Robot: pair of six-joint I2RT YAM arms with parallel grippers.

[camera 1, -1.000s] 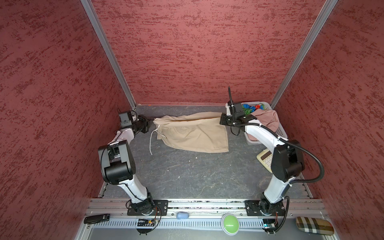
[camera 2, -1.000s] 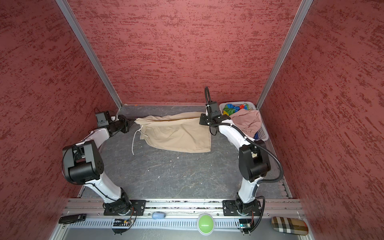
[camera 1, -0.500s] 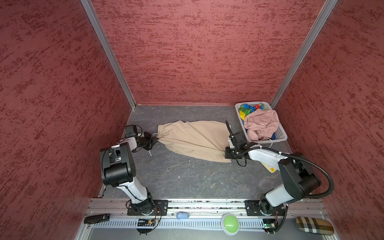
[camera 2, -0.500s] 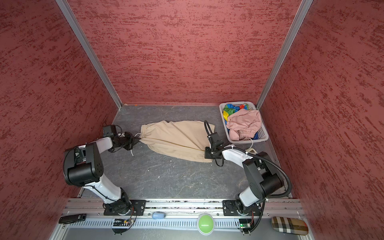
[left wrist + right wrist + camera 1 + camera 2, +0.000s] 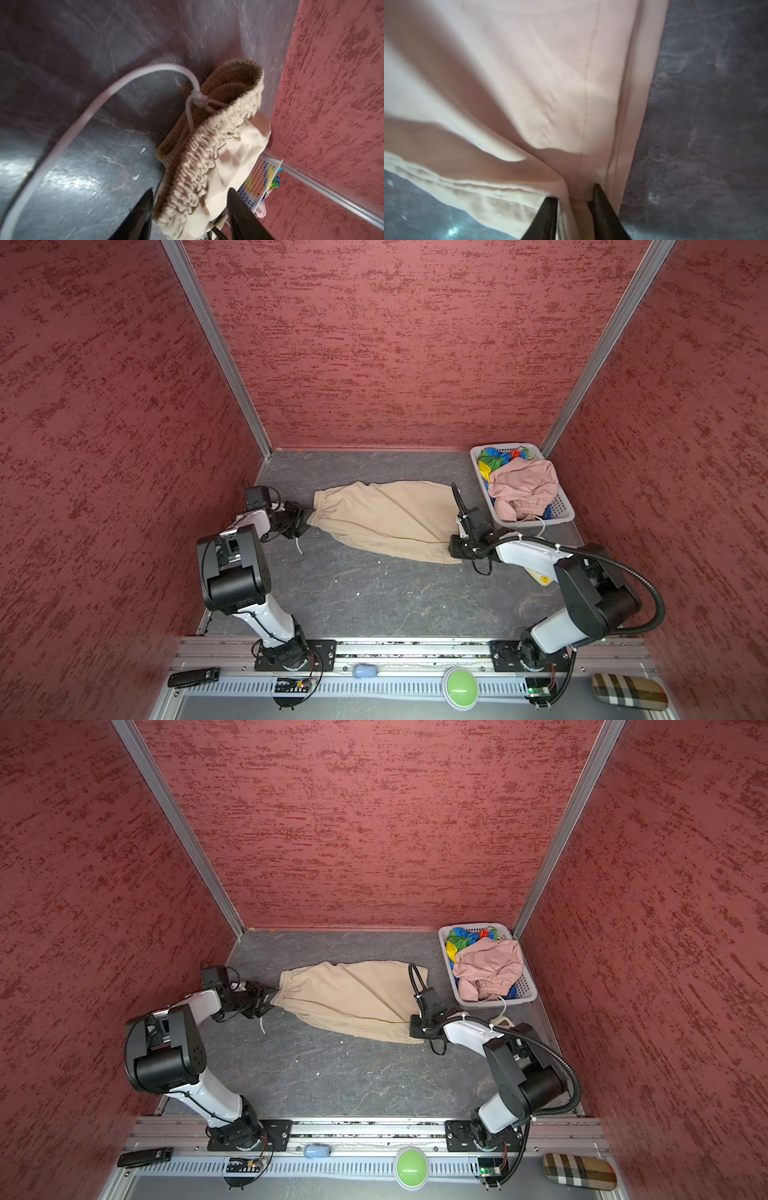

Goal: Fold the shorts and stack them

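Your beige cloth shorts lie stretched out across the middle of the dark grey marbled counter, boxed in by textured red walls. The left hand sits low at the gathered waistband, fingers spread (released). The right hand brackets a hem fold, but you can't tell if it pinches. A second ago both arms held the shorts further back.

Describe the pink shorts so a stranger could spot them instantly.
In the far right corner sits a white perforated basket. The pink shorts lie crumpled on top inside it, plain and dusty-coloured against the bright multicoloured pair beneath.
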